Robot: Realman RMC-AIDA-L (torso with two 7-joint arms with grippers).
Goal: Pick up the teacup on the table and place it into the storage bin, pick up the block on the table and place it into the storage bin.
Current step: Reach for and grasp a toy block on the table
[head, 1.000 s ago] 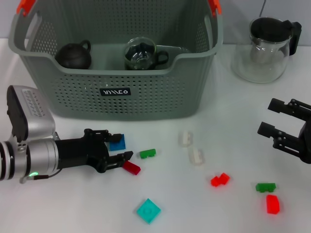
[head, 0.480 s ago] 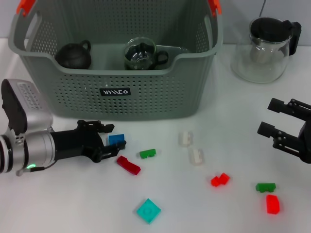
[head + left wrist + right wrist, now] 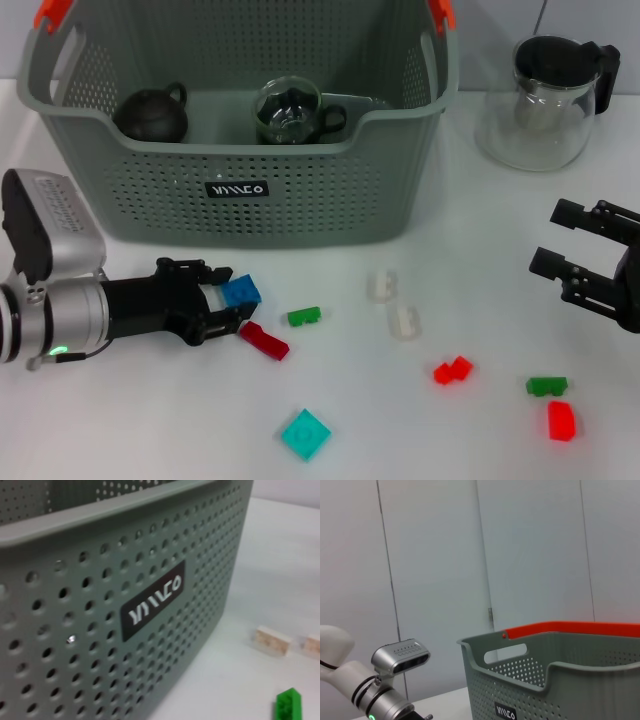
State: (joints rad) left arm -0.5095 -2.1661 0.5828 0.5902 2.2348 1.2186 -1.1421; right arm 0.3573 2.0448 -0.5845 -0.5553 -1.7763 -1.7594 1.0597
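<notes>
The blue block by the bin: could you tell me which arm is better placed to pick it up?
Left. The left gripper sits at the blue block, jaws open; the right gripper waits far across the table.

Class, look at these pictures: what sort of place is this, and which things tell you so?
Probably a robot test bench in a plain room: a white table with scattered toy blocks, a perforated storage bin, and bare wall panels.
</notes>
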